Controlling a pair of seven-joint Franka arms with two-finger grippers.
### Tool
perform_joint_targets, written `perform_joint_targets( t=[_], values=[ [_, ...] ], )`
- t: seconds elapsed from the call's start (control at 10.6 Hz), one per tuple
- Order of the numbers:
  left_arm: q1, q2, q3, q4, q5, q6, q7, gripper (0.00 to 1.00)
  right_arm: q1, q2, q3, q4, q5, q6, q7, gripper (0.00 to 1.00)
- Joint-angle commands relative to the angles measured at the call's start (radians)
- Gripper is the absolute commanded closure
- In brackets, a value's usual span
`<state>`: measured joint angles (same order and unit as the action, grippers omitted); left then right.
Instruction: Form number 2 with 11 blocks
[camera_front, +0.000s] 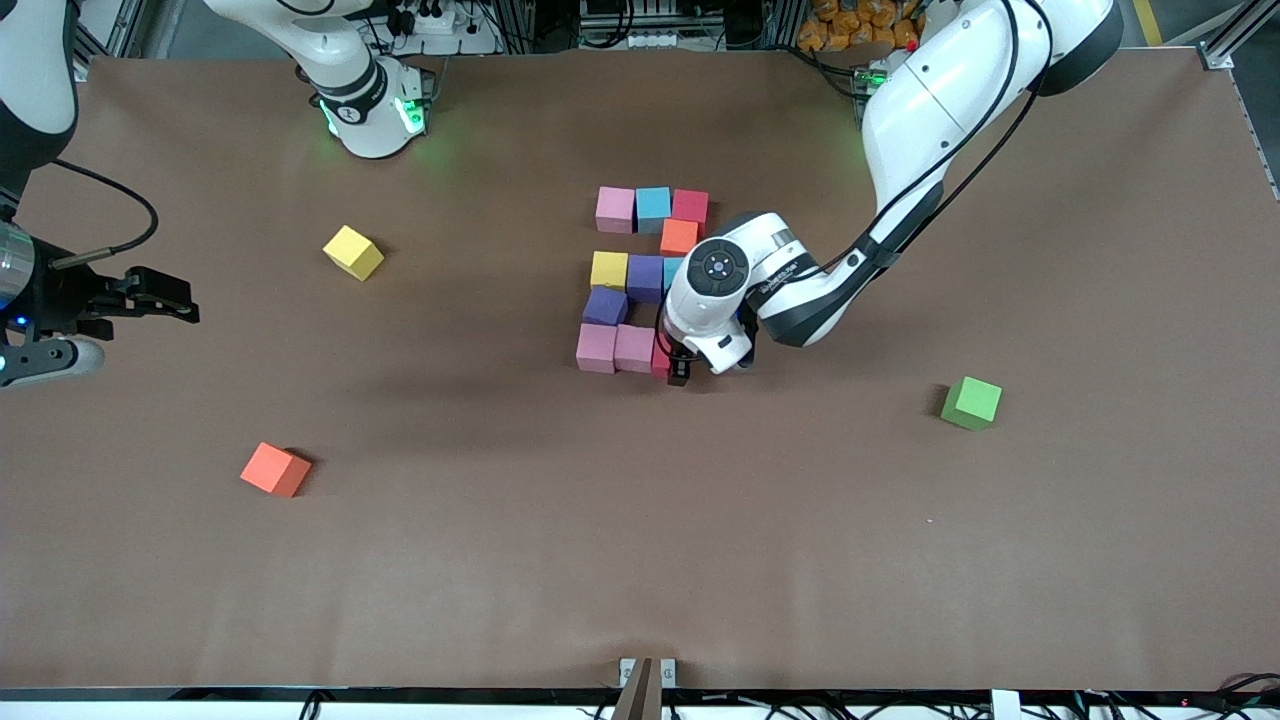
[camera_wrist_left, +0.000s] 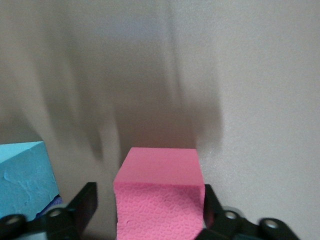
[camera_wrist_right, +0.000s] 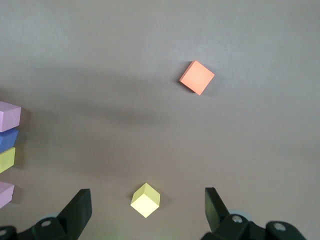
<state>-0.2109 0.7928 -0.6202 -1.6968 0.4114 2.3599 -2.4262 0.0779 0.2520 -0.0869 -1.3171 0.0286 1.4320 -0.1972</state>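
The blocks form a cluster mid-table. The row nearest the arms' bases is pink (camera_front: 615, 208), blue (camera_front: 653, 207), red (camera_front: 690, 207), with orange (camera_front: 679, 237) under the red one. Then come yellow (camera_front: 609, 270), purple (camera_front: 645, 278) and a part-hidden blue (camera_front: 672, 268), a purple (camera_front: 605, 306), and two pink (camera_front: 596, 347) (camera_front: 634, 349). A red block (camera_front: 661, 360) ends that row; it looks deep pink in the left wrist view (camera_wrist_left: 157, 200). My left gripper (camera_front: 680, 372) (camera_wrist_left: 148, 192) is low around it, open: one finger touches it, the other stands apart. My right gripper (camera_front: 165, 298) (camera_wrist_right: 146, 197) is open and empty.
A loose yellow cube (camera_front: 352, 252) (camera_wrist_right: 145, 200) and a loose orange cube (camera_front: 275, 469) (camera_wrist_right: 197, 77) lie toward the right arm's end. A green cube (camera_front: 970, 403) lies toward the left arm's end. A light blue cube (camera_wrist_left: 22, 175) shows beside the left gripper's finger.
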Motion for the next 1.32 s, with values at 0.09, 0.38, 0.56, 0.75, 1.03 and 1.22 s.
perform_joint_targets(
  t=[0.09, 0.38, 0.56, 0.75, 1.03, 1.22],
  values=[
    [0.005, -0.016, 0.0, 0.013, 0.027, -0.004, -0.004, 0.0, -0.023, -0.016, 0.026, -0.011, -0.01, -0.007, 0.021, 0.0],
    [0.013, -0.067, -0.009, 0.011, 0.015, -0.022, -0.004, 0.0, -0.026, -0.014, 0.026, -0.011, -0.012, -0.008, 0.021, 0.0],
    [0.015, -0.119, -0.021, 0.008, 0.012, -0.051, 0.001, 0.0, -0.035, -0.008, 0.026, -0.011, -0.012, -0.007, 0.019, 0.0],
    [0.025, -0.211, -0.023, 0.009, 0.014, -0.091, 0.059, 0.0, -0.041, -0.004, 0.026, -0.011, -0.01, -0.005, 0.009, 0.0],
    [0.1, -0.283, -0.032, 0.019, 0.01, -0.134, 0.311, 0.0, -0.029, -0.005, 0.024, -0.013, -0.012, -0.008, 0.019, 0.0],
    [0.126, -0.287, -0.042, 0.041, 0.01, -0.178, 0.5, 0.0, -0.026, -0.01, 0.026, -0.014, -0.013, -0.01, 0.022, 0.0]
  ],
)
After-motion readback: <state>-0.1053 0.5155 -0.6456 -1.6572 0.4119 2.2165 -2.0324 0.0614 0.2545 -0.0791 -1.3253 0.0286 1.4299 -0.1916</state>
